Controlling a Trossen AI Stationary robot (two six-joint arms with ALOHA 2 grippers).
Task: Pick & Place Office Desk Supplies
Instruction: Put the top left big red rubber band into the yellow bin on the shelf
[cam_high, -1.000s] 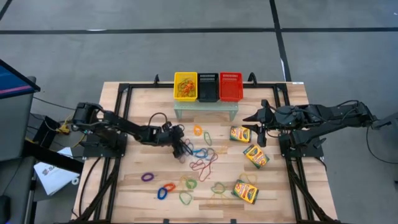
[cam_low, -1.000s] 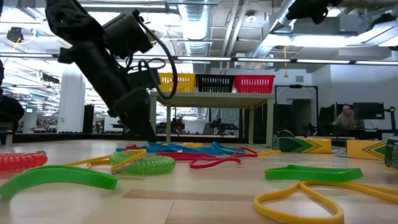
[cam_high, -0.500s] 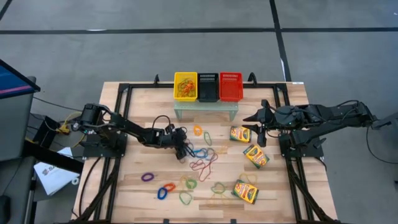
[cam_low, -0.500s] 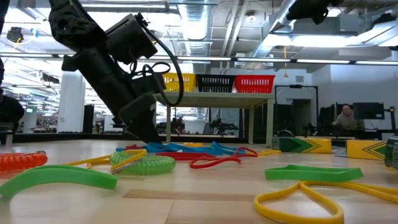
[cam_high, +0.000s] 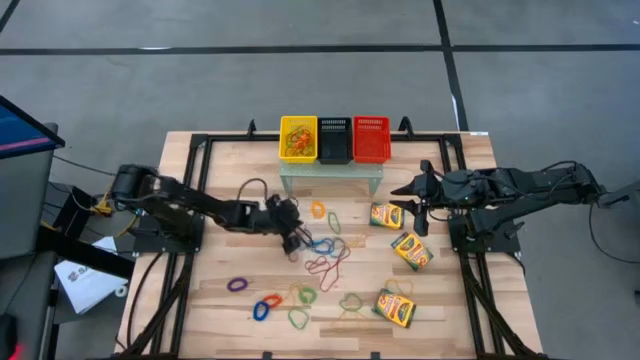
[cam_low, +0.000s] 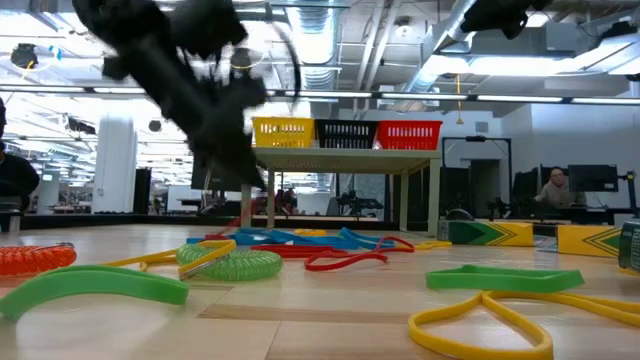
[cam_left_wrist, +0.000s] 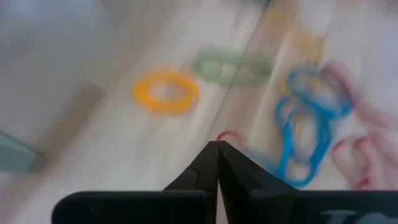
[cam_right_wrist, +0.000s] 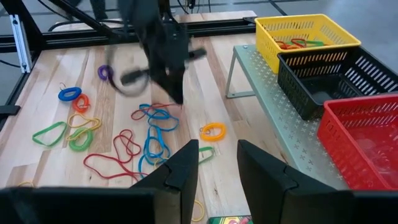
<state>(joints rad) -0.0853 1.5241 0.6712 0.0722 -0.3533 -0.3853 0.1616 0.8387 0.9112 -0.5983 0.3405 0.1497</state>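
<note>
- L gripper (cam_left_wrist: 217, 144) fingers pressed together, pinching a red rubber band (cam_left_wrist: 225, 135) by the blue band (cam_left_wrist: 305, 140).
- Lift slow, straight up; check nothing else snags.
- R gripper (cam_right_wrist: 216, 163) part open, idle.

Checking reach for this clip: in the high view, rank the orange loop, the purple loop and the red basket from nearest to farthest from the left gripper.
1. Orange loop, just right of the left gripper, toward the baskets.
2. Purple loop, toward the table's near-left.
3. Red basket, on the stand at the back.
</note>
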